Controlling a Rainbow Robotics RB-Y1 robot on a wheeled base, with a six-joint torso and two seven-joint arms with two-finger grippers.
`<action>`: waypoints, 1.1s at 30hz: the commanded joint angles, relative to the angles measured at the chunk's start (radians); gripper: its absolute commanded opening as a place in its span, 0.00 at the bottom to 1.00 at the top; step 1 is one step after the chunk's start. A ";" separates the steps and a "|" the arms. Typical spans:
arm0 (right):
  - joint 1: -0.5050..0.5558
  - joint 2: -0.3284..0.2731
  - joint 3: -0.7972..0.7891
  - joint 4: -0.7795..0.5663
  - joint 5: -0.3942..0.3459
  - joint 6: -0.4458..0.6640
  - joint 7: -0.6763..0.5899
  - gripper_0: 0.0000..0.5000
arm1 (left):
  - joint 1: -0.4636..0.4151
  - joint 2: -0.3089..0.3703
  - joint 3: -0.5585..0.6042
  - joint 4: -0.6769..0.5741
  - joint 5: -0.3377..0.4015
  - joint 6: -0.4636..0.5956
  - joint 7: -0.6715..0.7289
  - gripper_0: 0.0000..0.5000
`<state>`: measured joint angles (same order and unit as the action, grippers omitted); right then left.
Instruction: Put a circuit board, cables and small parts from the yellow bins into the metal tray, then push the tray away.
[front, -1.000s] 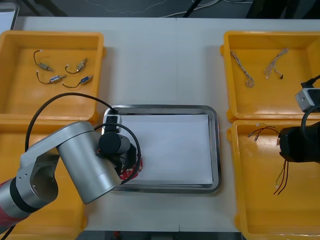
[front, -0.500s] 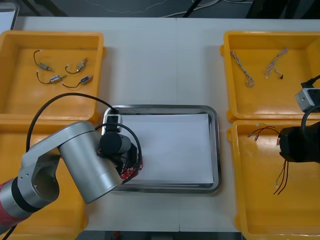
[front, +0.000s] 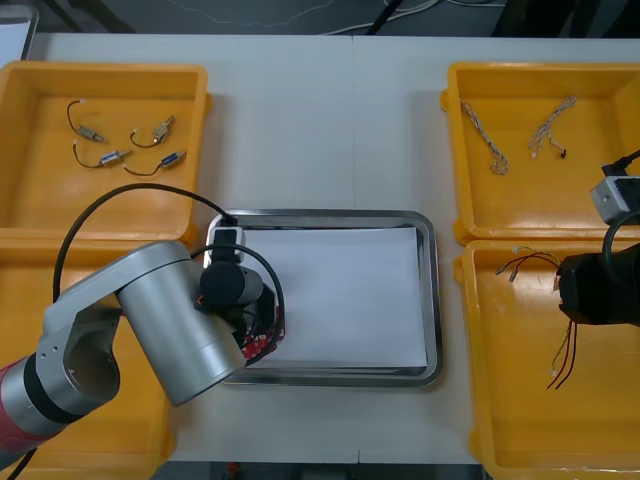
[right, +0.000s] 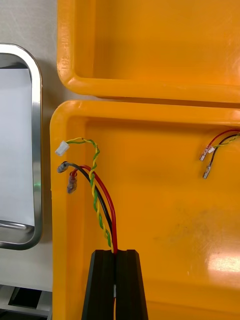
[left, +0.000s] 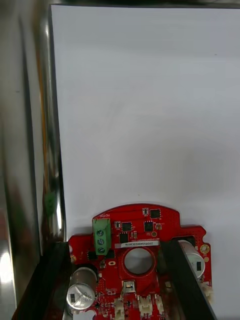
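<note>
A round red circuit board (left: 137, 235) lies on the white floor of the metal tray (front: 330, 215), in its near left corner (front: 266, 344). My left gripper (left: 114, 245) hovers over it there (front: 258, 330), open, with one black finger (left: 50, 280) on each side of the board. My right gripper (right: 115, 252) is shut on a red and yellow cable (right: 97, 195), which also has a black strand. It holds it over the near right yellow bin (front: 480, 400), and the cable's ends (front: 518, 262) lie toward the bin's corner beside the tray.
The far left bin (front: 190, 75) holds several small metal parts (front: 110, 157) with black leads. Twisted cables (front: 497, 150) lie in the far right bin (front: 455, 80). Another red and yellow cable (front: 563, 362) lies in the near right bin. My left arm covers the near left bin.
My left gripper has opened and let go of the circuit board, which now rests on the tray floor. The right arm has not moved.
</note>
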<state>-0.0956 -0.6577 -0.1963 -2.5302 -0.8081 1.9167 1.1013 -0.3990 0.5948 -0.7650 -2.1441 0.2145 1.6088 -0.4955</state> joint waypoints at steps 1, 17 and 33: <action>-0.016 -0.031 0.012 -0.027 0.006 0.003 -0.038 0.00 | -0.049 -0.024 0.095 -0.091 0.086 0.100 -0.015 1.00; -0.018 -0.079 0.054 -0.010 -0.003 0.003 -0.038 0.00 | -0.138 0.006 0.360 -0.206 0.370 0.311 -0.060 1.00; -0.156 -0.143 0.319 -0.010 0.061 0.003 -0.035 0.00 | -0.141 0.040 0.624 -0.131 0.471 0.311 -0.387 1.00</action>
<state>-0.1996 -0.7605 0.0664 -2.5284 -0.7562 1.9167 1.1013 -0.5047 0.6027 -0.2028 -2.2918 0.6672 1.9130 -0.8981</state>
